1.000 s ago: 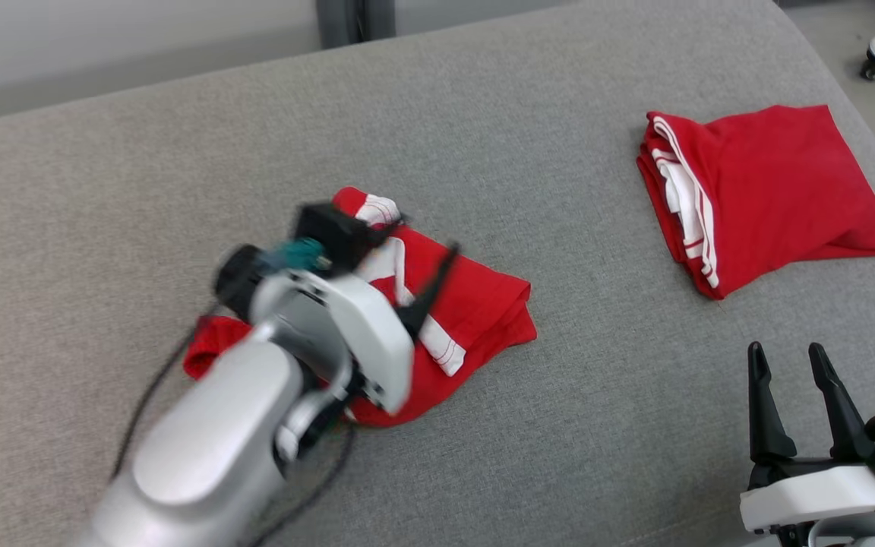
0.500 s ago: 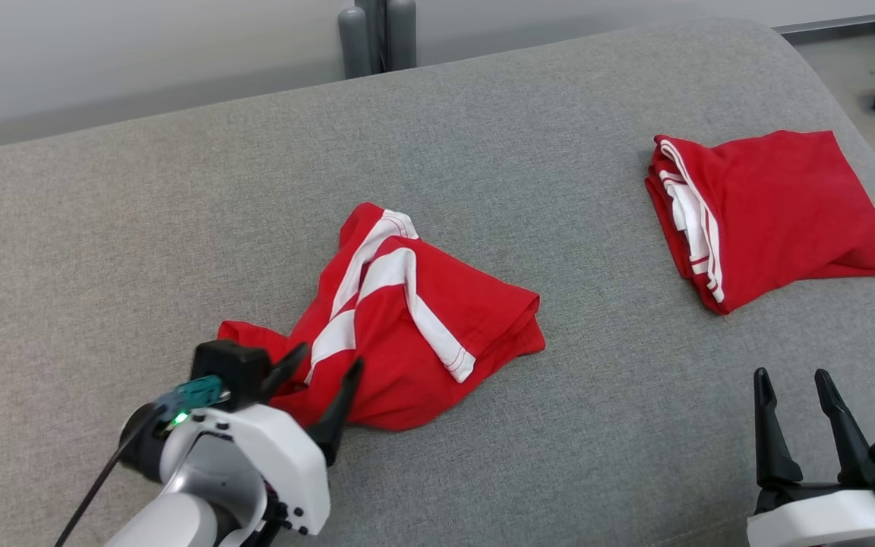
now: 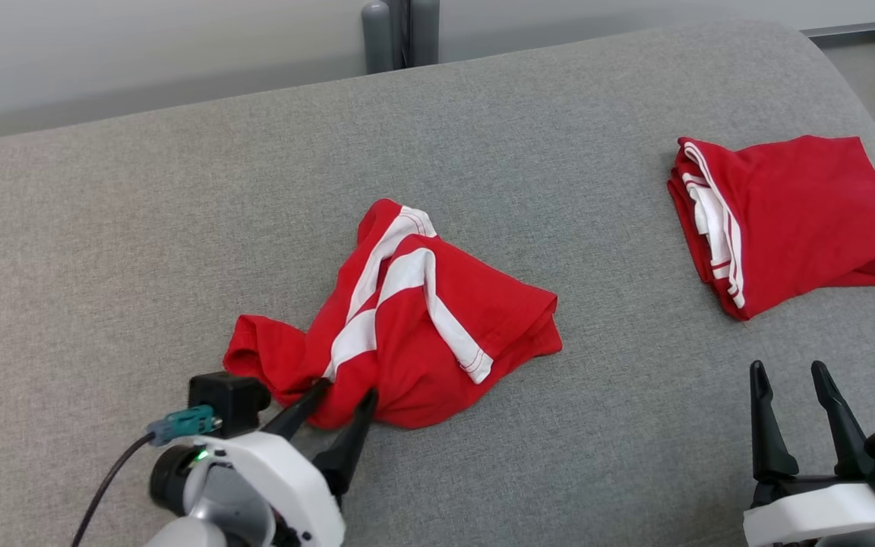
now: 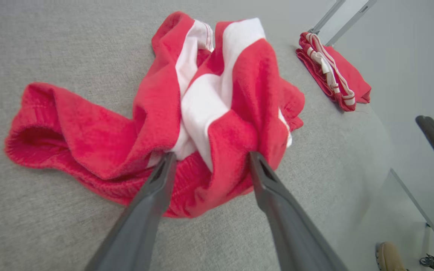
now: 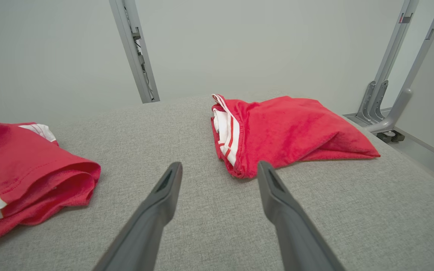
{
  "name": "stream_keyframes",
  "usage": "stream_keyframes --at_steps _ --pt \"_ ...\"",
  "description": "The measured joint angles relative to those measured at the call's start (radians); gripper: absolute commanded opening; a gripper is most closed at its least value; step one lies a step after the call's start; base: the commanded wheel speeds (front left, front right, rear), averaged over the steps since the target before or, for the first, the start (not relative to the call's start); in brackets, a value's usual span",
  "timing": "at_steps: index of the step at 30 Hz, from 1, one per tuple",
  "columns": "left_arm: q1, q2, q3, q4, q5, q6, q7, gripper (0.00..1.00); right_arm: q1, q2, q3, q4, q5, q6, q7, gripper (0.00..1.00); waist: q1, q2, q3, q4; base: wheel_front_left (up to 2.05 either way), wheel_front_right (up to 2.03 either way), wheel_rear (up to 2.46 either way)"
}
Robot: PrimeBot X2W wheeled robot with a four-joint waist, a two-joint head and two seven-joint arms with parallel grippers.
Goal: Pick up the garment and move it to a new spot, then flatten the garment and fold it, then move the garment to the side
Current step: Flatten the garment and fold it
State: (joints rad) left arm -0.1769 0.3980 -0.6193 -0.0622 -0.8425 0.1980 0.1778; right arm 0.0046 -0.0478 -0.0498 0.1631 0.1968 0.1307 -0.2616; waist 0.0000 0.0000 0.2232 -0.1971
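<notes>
The garment (image 3: 437,319) is a crumpled red piece with white stripes, lying in a heap mid-surface; it shows too in the left wrist view (image 4: 239,75) and at the left of the right wrist view (image 5: 32,158). My left gripper (image 3: 346,391) is open at the heap's near edge. In its wrist view the left gripper (image 4: 211,154) has its two fingertips either side of a bunched fold, jaws wide apart. My right gripper (image 3: 786,366) is open at the lower right, over bare cushion, with nothing between the fingers (image 5: 164,192).
A second red garment (image 3: 794,220), folded, lies at the right of the grey cushioned surface (image 3: 141,228), ahead of the right gripper (image 5: 219,163). The surface drops off at the right and far edges. Metal frame posts (image 5: 134,49) stand behind it.
The left arm has drawn back from above the garment and come down to its near edge, fingertips now at the cloth. The head camera has shifted. The right gripper stays put.
</notes>
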Motion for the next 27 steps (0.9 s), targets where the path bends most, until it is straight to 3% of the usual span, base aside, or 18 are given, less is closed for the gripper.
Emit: stream_keyframes --at_steps 1,2,3,4,13,20,24,25,26,27 --pt "-0.01 -0.01 -0.008 0.004 0.0 -0.01 -0.003 0.48 -0.002 0.0 0.001 0.0 0.0 0.0 0.0 1.0 0.0 0.0 0.0 -0.001 0.0 0.0 0.0" --pt "-0.019 -0.02 -0.017 0.01 0.004 -0.02 -0.004 0.34 -0.005 0.0 0.002 0.0 0.0 0.0 0.0 1.0 0.0 0.0 0.0 -0.002 0.0 0.0 0.0" --pt "-0.019 -0.02 -0.017 0.01 0.004 -0.02 -0.004 0.11 -0.005 0.0 0.002 0.0 0.0 0.0 0.0 1.0 0.0 0.0 0.0 -0.002 0.0 0.0 0.0" --pt "-0.026 -0.029 -0.022 0.018 0.007 -0.026 -0.012 0.0 -0.006 -0.001 0.002 0.0 0.0 0.0 0.0 1.0 0.0 0.0 0.0 -0.004 0.0 0.0 0.0" --pt "-0.13 -0.049 -0.052 0.066 0.167 -0.02 -0.132 0.0 0.005 -0.001 0.001 0.008 0.0 0.0 0.0 1.0 0.0 0.0 -0.018 -0.015 0.0 0.0 0.0" --pt "-0.155 -0.001 -0.24 0.066 0.431 0.0 -0.136 0.0 0.015 -0.001 -0.005 0.009 0.002 0.0 0.0 1.0 0.0 0.0 -0.031 -0.014 0.0 0.0 0.0" --pt "-0.111 -0.012 -0.336 0.134 0.479 -0.03 -0.158 0.0 0.022 -0.001 -0.011 0.01 0.003 0.0 0.0 1.0 0.0 0.0 -0.028 -0.002 0.0 0.0 0.0" --pt "-0.1 -0.014 -0.355 0.161 0.481 -0.043 -0.161 0.07 0.022 -0.001 -0.008 0.01 0.003 0.0 0.0 1.0 0.0 0.0 -0.027 0.001 0.0 0.0 0.0" --pt "-0.088 -0.018 -0.363 0.186 0.479 -0.049 -0.174 0.25 0.022 0.0 -0.006 0.012 0.003 0.0 0.0 1.0 0.0 0.0 -0.027 0.004 0.0 0.0 0.0" --pt "-0.078 -0.026 -0.365 0.208 0.469 -0.057 -0.192 0.69 0.022 0.0 -0.008 0.013 0.003 0.0 0.0 1.0 0.0 0.0 -0.027 0.008 0.0 0.0 0.0"
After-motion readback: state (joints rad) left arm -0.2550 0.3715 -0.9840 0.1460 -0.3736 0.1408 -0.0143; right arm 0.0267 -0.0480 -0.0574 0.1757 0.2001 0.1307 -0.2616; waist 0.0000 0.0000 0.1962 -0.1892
